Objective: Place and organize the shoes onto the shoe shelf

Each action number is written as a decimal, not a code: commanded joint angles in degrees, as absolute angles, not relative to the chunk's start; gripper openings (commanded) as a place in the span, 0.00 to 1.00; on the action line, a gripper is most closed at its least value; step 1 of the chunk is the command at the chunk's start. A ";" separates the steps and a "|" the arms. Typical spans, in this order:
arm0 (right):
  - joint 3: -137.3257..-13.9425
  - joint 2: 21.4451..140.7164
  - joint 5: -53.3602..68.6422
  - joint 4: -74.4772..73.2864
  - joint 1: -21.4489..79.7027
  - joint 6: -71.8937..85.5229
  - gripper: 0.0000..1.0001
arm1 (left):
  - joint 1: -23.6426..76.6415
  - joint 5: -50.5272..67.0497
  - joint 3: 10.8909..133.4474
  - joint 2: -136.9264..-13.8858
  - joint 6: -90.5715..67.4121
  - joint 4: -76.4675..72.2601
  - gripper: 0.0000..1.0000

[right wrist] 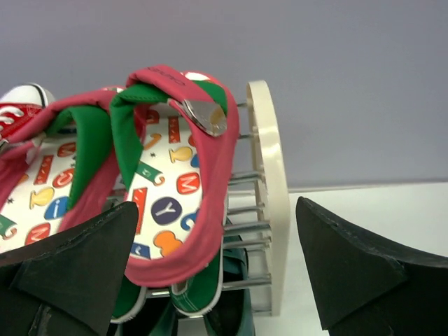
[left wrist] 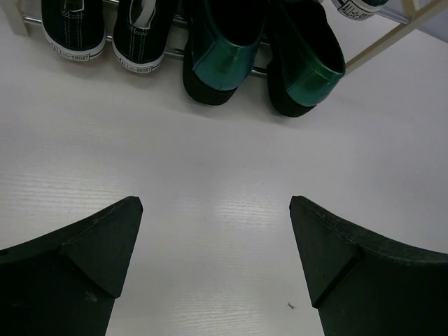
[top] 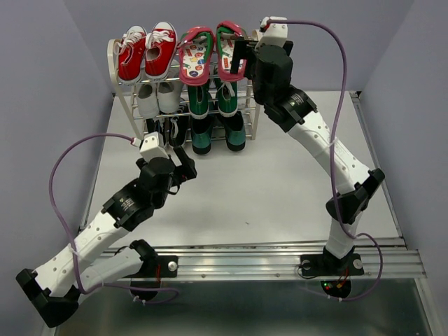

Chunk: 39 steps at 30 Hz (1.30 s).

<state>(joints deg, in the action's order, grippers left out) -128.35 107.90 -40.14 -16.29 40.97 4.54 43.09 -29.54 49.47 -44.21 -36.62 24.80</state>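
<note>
The shoe shelf stands at the table's far edge. On its top tier, at the right, lie the pink-red flip-flops with letter-printed footbeds. The green sneakers sit below them, and the teal loafers are at the bottom. My right gripper hovers open just beside the right flip-flop, holding nothing; the cream side frame shows between its fingers. My left gripper is open and empty over bare table, in front of the loafers.
Red sneakers fill the top tier's left half, with white sneakers under them and black sneakers on the bottom tier. Grey walls close in behind and beside the shelf. A metal rail runs along the near edge.
</note>
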 commanded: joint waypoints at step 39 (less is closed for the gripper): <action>-122.43 108.19 -15.29 -22.15 28.30 9.32 0.48 | 29.62 -23.91 92.45 -79.98 -18.46 6.77 0.39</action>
<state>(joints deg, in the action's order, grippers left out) -121.10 108.53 -16.69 -23.55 28.53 10.09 29.89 -25.54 88.73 -79.29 -20.53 9.58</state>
